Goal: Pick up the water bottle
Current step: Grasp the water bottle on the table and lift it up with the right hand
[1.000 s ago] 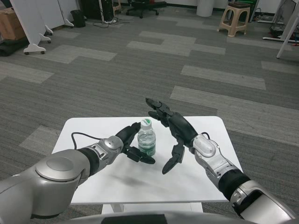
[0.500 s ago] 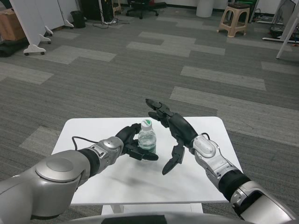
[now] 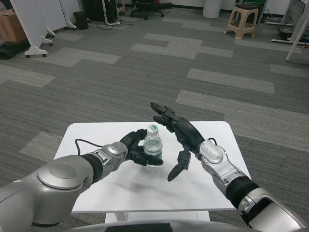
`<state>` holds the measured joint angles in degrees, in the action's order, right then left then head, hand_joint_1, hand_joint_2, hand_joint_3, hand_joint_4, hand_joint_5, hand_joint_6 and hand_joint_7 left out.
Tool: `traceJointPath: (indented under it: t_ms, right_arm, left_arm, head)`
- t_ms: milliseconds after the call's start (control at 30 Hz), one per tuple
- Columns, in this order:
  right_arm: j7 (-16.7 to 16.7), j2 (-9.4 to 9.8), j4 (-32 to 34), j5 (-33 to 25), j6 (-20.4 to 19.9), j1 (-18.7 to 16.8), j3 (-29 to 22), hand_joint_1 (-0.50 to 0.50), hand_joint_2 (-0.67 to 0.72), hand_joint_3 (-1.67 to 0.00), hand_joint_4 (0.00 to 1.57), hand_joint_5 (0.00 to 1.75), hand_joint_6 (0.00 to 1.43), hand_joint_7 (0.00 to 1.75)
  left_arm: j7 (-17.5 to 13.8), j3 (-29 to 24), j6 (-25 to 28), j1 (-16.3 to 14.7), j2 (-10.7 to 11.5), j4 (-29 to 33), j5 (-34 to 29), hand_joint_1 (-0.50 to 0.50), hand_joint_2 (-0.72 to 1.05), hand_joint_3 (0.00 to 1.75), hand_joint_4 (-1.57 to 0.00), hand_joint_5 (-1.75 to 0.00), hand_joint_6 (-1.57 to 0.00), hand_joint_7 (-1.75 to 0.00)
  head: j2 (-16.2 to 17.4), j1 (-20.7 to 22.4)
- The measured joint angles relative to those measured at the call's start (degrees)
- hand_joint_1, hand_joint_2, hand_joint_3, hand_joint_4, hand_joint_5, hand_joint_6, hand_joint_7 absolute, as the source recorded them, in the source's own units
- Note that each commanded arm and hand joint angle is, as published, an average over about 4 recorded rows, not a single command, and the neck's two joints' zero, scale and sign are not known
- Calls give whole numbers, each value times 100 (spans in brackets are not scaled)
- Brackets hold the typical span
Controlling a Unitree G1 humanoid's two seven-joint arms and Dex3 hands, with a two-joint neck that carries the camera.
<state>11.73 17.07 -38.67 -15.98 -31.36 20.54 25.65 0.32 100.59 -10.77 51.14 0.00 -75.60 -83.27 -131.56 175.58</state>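
A small clear plastic water bottle with a pale green cap and a green label (image 3: 153,146) stands upright near the middle of the square white worktop (image 3: 203,186), slightly toward its far half. The left robot hand (image 3: 136,148), black and many-fingered at the end of a silver forearm, is wrapped around the bottle's lower body from the left side: dark fingers (image 3: 145,161) cross the front of the bottle near its base while another part of the hand lies behind it, so the bottle is held in that grip. Whether the bottle's base is touching the worktop or is just off it cannot be told from this view. The right robot hand (image 3: 177,133) hovers just to the right of the bottle, holding nothing, its fingers spread wide apart, some pointing up and to the left past the cap and one hanging down toward the worktop. A thin black cable (image 3: 79,142) loops over the left part of the worktop beside the left forearm. Beyond lies grey patterned carpet (image 3: 145,72), with a beige plastic stool (image 3: 244,20) at the far right.
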Motion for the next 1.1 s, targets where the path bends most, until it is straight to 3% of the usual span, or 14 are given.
traceJointPath:
  t_ms: [100, 333, 433, 500, 633, 767, 900, 1100]
  right_arm:
    - [0, 0, 0, 0, 0, 0, 0, -7, 60, -48, 0, 39, 0, 7]
    - [0, 0, 1, 0, 0, 0, 0, -7, 60, -48, 0, 39, 0, 7]
    - [0, 0, 3, 0, 0, 0, 0, -7, 60, -48, 0, 39, 0, 7]
    - [0, 0, 6, 0, 0, 0, 0, -8, 60, -48, 0, 39, 0, 7]
    - [0, 0, 9, 0, 0, 0, 0, -8, 60, -48, 0, 39, 0, 7]
    - [0, 0, 11, 0, 0, 0, -3, -8, 60, -48, 0, 41, 0, 7]
    - [15, -6, 17, 0, 1, -22, -226, -10, 60, -48, 0, 39, 0, 7]
    - [64, 34, 25, -4, 3, -173, -766, -12, 60, -42, 0, 41, 0, 7]
  left_arm:
    - [0, 10, 0, 1, 1, -2, 46, 50, 80, 9, -105, -18, -42, -2]
    - [-2, 15, 0, 1, -7, 0, 58, 50, 87, 9, -96, -38, -42, -2]
    - [-1, 15, 0, 1, -7, 0, 58, 50, 87, 9, -92, -33, -39, -2]
    - [-2, 16, 0, 1, -7, 1, 58, 50, 89, 9, -81, -31, -33, 0]
    - [-4, 16, 1, 1, -9, 2, 58, 50, 96, 17, -34, -26, -8, 0]
    - [-6, -8, 2, 1, -14, -7, 56, 50, 83, 17, -5, -13, -1, 0]
    - [-8, -100, 4, 1, -22, -46, 48, 50, 91, 17, 0, 0, 0, 0]
    - [-56, -180, 4, 0, -13, -135, 41, 50, 105, 9, 0, 0, 0, 0]
  head:
    - [-5, -3]
    - [-7, -7]
    - [-9, -10]
    - [-9, -15]
    - [-3, -24]
    - [-6, -42]
    - [5, -57]
    - [9, -88]
